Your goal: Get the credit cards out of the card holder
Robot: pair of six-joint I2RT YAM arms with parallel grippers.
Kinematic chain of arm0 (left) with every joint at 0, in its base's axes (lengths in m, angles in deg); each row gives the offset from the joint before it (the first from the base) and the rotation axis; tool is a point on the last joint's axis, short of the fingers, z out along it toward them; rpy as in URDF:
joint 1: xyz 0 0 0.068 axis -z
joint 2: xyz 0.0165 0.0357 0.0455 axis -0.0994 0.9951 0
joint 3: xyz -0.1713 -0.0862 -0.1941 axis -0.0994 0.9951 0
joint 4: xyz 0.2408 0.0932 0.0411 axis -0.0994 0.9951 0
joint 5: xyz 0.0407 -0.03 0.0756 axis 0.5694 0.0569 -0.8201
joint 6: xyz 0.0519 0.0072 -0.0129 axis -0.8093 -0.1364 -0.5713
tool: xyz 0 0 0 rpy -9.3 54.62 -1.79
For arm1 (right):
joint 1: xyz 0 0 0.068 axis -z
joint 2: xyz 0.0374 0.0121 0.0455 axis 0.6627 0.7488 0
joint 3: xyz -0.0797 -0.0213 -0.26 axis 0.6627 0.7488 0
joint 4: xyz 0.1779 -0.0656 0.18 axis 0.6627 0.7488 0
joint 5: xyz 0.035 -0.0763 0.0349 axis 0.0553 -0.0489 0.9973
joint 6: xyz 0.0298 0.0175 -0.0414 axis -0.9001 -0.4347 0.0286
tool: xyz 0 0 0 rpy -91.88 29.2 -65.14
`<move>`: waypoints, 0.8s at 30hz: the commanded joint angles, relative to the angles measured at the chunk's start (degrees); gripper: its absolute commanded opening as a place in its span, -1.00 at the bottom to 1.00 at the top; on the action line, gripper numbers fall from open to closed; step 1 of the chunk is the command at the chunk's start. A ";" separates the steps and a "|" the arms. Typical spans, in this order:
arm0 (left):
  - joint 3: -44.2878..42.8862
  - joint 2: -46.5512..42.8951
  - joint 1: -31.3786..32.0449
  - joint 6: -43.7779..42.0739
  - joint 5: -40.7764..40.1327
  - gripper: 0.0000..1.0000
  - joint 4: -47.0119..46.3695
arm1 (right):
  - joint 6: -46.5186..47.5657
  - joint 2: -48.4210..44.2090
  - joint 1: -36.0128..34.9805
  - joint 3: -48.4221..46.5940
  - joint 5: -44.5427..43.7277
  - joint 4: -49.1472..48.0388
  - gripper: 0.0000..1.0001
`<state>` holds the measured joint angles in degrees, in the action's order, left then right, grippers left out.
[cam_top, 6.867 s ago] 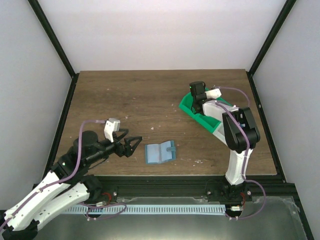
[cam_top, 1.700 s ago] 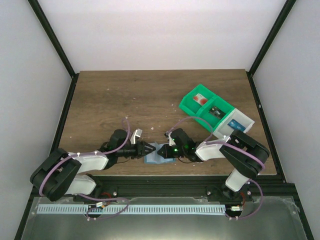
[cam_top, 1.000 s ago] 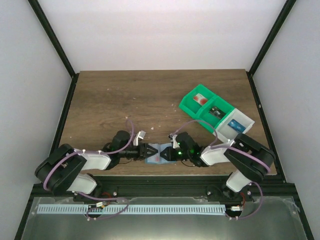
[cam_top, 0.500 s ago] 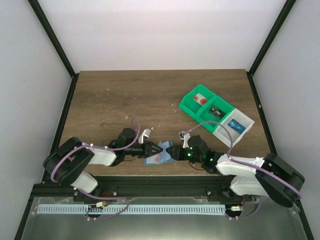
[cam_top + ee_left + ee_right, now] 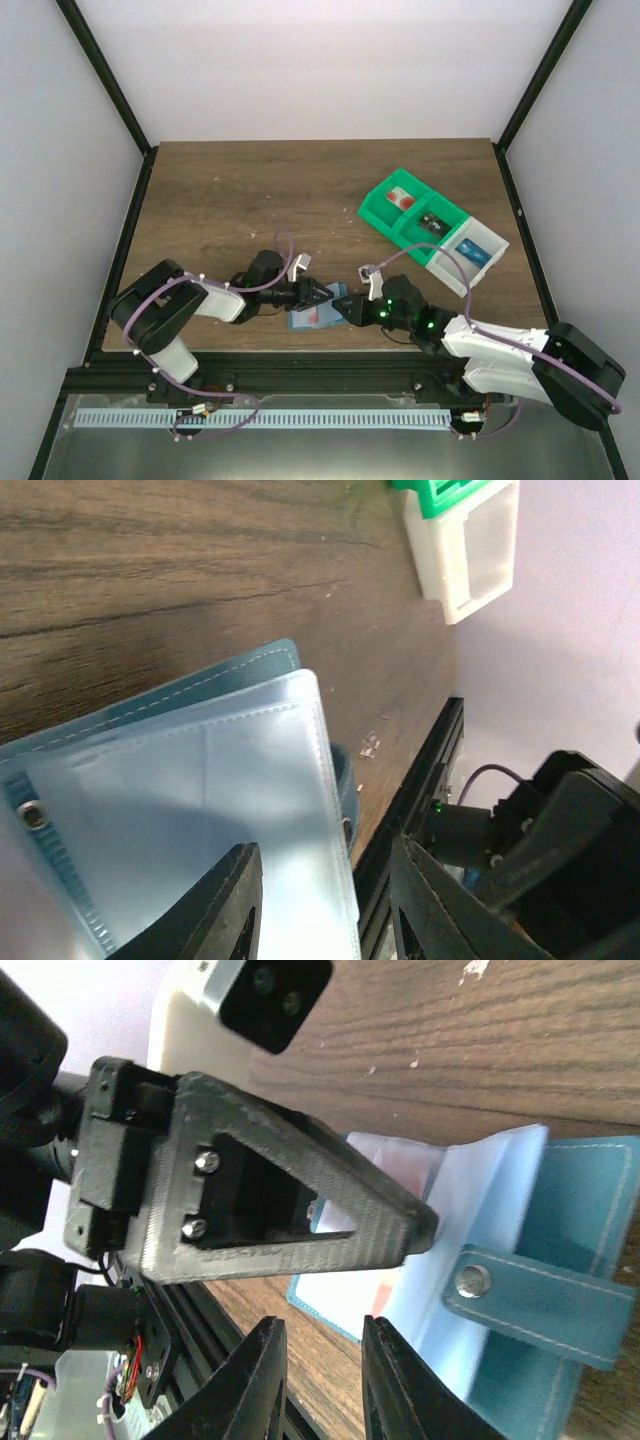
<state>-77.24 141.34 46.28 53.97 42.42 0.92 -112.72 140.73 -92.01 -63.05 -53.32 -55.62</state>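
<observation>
Light-blue card holder [image 5: 311, 319] (sleeve edge) between parted left jaws; right jaws narrowly parted, alongside.

Dark wood-grain table [image 5: 230, 195], plain white walls [image 5: 320, 65], black corner posts [image 5: 105, 75], even light.

I could read no text, label, brand or number on anything in my three views.

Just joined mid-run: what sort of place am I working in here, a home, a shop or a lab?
Most likely a robot lab test cell: plain white panels in a black frame enclose a wood-grain table, with a green-and-white compartment bin and a blue card holder laid out on it.
</observation>
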 commanded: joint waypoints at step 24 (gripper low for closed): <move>1.43 -17.49 -2.23 -7.39 -12.64 0.25 23.40 | -3.99 16.75 -4.11 -0.48 -3.90 -5.64 -0.60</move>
<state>-77.99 125.86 44.40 48.50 32.91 18.54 -115.93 156.72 -95.68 -63.34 -55.98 -59.91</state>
